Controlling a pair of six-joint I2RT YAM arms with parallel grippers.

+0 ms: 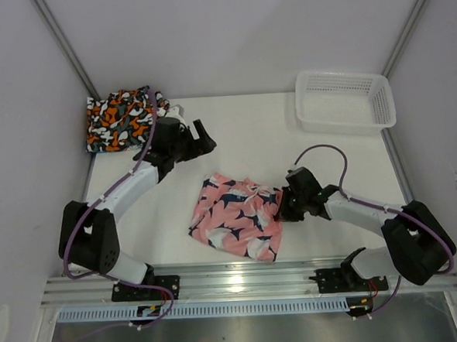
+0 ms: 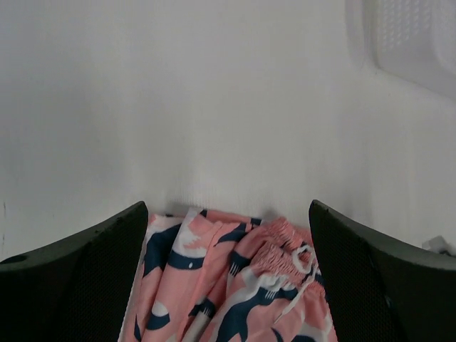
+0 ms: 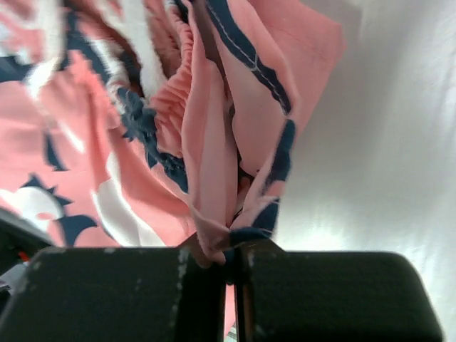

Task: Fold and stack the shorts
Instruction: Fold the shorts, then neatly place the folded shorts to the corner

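right gripper (image 3: 234,251) clamped on pink shorts (image 3: 128,142) edge | left gripper (image 2: 228,214) spread wide

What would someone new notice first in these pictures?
The pink-navy-white shorts lie crumpled at the table's near middle, an edge pinched in the shut right gripper. The orange camouflage shorts sit in the far left corner beside the open left gripper, and the white basket in the far right.
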